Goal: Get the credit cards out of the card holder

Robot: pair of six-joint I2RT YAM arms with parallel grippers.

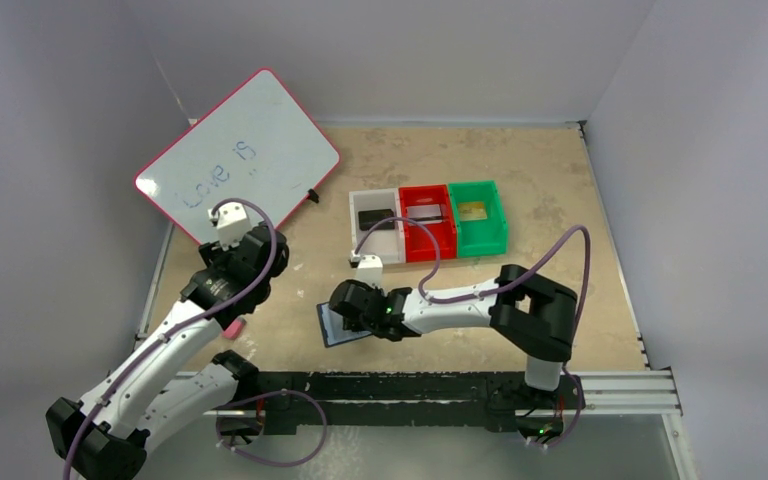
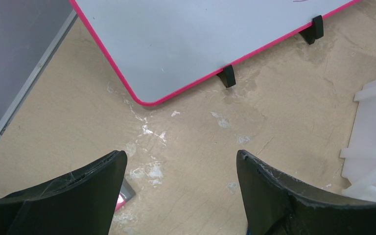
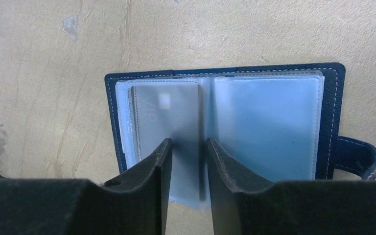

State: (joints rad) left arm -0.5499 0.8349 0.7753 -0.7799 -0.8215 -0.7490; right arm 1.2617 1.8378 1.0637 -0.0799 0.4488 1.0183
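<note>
The right gripper point(image 3: 188, 147), jaws narrowed around a grey card point(image 3: 166, 117) in the open card holder point(image 3: 333, 98), hangs directly above it; the left gripper point(image 2: 181, 161) gapes empty, far-left.

"Love is" is handwritten in blue on the whiteboard point(image 1: 240, 160), upper left; "VIP" shows faintly on the card point(image 3: 166, 112) in the holder point(image 3: 333, 98).

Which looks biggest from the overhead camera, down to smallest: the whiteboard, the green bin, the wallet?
1. Whiteboard, by far.
2. Green bin.
3. Wallet, though the pincer hides part of it, so this is unsure.
</note>
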